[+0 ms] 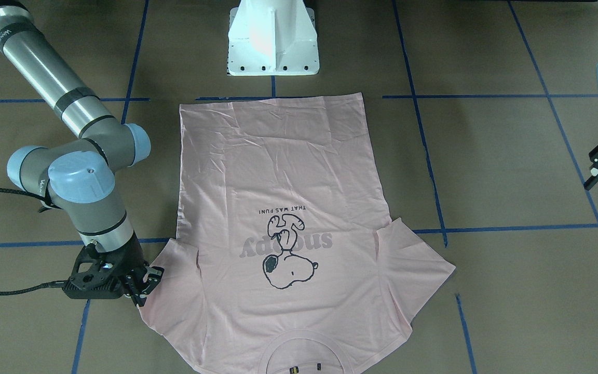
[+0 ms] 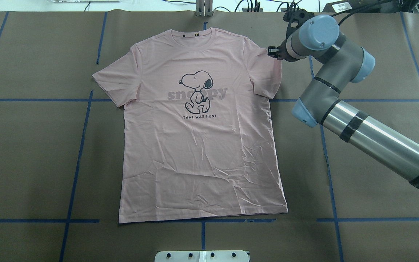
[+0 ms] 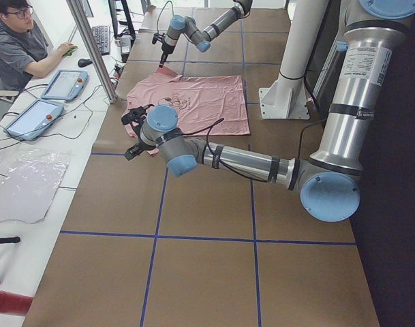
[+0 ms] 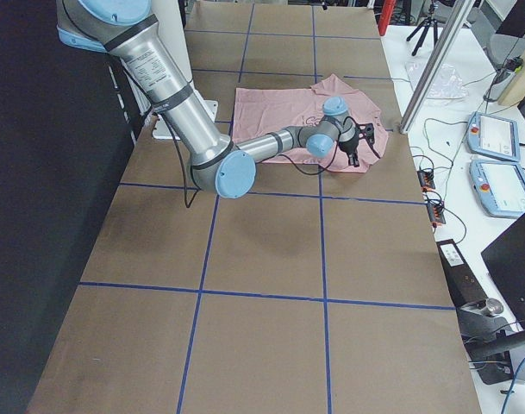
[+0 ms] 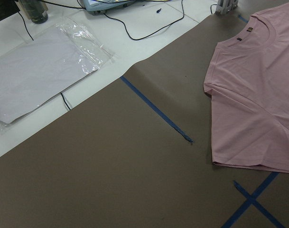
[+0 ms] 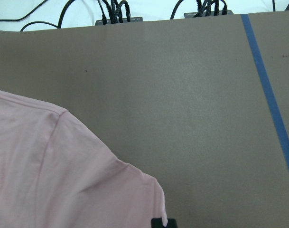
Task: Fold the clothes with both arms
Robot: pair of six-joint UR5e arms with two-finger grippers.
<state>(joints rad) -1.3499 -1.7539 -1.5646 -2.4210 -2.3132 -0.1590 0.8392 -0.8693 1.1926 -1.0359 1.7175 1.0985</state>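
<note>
T-shirt (image 1: 288, 208) collar clipped by front view's bottom edge. Right gripper (image 1: 146, 284): in overhead it sits mostly behind its own arm (image 2: 315, 36), wrist cam catches only a fingertip (image 6: 157, 223) sliver at bottom edge, jaw gap unreadable. Left gripper (image 1: 592, 170) body cut by front view's right edge

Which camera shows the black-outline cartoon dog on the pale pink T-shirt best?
Overhead exterior: the black-outline cartoon dog is upright, whole and unobstructed on the pale pink T-shirt. Front-facing shows it whole but upside down; side views barely resolve it; wrist views catch only plain pink fabric.
</note>
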